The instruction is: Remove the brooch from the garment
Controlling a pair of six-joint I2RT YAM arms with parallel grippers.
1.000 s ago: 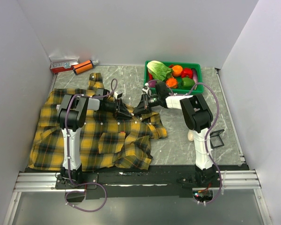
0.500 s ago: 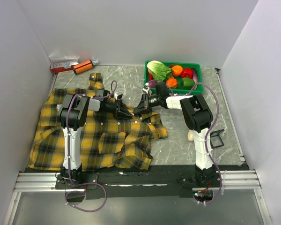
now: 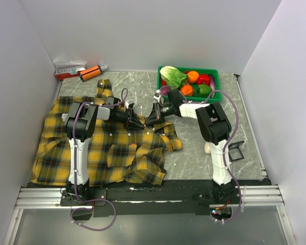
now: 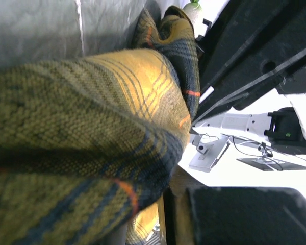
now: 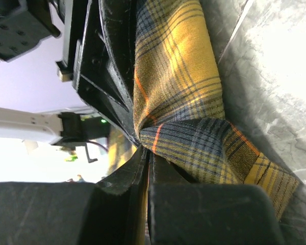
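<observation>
The brooch can't be picked out in any view. It's judged to be buried in the raised fold of the garment (image 3: 107, 148), where the two grippers meet over the shirt's far right part. The right gripper (image 5: 145, 152) is seen clamped on a plaid ridge, with cloth pinched right at the tips. The left gripper (image 3: 135, 123) is parked just beside it, tip to tip, but whether its jaws are closed on anything can't be told because its wrist view is swamped by bunched cloth.

For this step to be done well, the cloth should be held firm on one side while the ornament alone is drawn off slowly by the other — otherwise the whole shirt just gets dragged along.

Whether pin or only fabric is being gripped is hidden by the fingers, and the top view is too small for it to be settled.
</observation>
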